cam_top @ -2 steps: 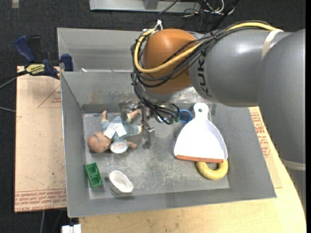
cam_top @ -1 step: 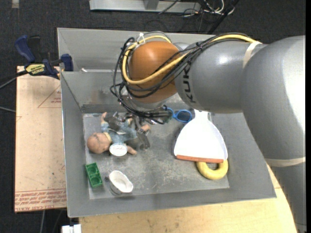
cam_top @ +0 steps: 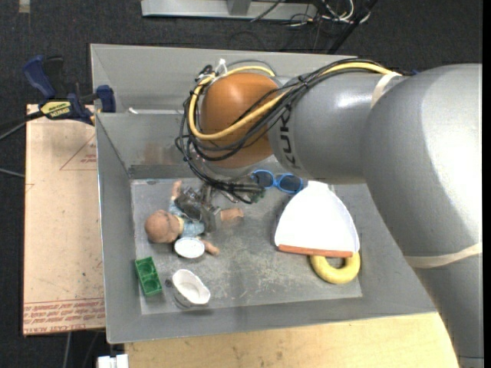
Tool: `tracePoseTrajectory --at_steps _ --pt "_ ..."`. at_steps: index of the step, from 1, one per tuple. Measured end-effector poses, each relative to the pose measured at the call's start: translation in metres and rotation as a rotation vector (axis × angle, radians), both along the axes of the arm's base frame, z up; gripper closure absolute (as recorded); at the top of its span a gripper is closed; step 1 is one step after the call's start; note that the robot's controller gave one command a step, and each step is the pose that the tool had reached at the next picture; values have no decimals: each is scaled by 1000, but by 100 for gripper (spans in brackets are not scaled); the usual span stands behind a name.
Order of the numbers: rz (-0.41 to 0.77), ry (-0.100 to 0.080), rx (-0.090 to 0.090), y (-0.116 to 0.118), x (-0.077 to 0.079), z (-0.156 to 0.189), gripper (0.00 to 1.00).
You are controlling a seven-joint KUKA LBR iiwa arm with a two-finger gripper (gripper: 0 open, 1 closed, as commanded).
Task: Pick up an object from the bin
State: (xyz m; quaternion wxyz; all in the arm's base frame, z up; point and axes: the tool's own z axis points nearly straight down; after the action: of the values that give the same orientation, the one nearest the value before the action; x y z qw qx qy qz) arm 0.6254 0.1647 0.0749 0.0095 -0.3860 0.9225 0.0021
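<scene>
My gripper (cam_top: 201,202) hangs low over the left middle of the bin, right above the torso of a small baby doll (cam_top: 161,226). The doll lies on its back with its bald head to the left, wearing a light blue outfit, limbs spread out around the gripper. The gripper's dark metal parts overlap the doll's body and hide its middle. A small white round cap (cam_top: 189,248) lies just below the doll.
A white cup (cam_top: 191,287) and a green block (cam_top: 147,276) lie at the front left. Blue sunglasses (cam_top: 276,180) sit behind the gripper. A white fan-shaped piece with an orange edge (cam_top: 316,221) rests on a yellow ring (cam_top: 335,268) at right.
</scene>
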Motion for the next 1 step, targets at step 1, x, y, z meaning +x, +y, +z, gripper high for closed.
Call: tracePoseTrajectory --at_steps 1 --pt "0 0 0 0 0 0 100"
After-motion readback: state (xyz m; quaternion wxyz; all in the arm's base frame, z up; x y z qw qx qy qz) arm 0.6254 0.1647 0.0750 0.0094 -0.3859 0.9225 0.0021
